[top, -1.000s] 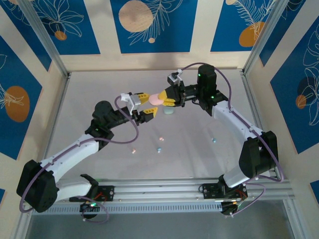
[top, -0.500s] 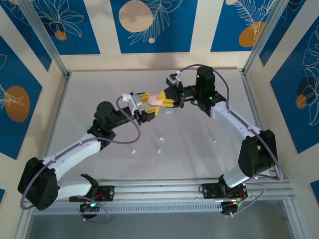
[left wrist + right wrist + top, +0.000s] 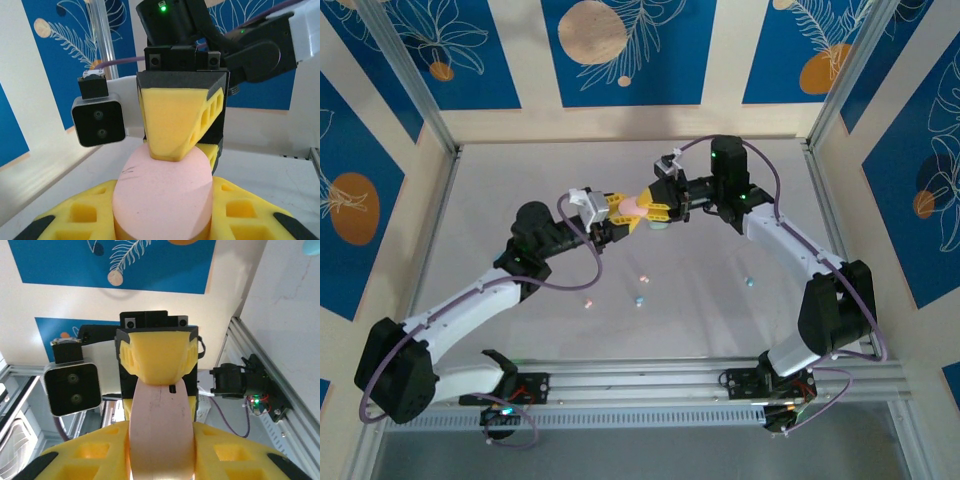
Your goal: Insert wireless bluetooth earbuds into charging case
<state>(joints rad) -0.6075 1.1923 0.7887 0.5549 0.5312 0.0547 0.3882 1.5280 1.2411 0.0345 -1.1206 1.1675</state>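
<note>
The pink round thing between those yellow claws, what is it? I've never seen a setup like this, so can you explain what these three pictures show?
These are two robot arms, the left arm and the right arm, bolted at the near edge of a table. Each ends in a two-finger claw with yellow pads. The wide picture looks down from above and behind the arms. The other two come from a small camera on each wrist, looking along that arm's own fingers. The left gripper and the right gripper meet in mid-air, and both appear closed on one rounded pink case, a charging case for earbuds. On the table lie a few tiny earbuds, pink and blue, and a mint green case sits close by the grippers.
</note>
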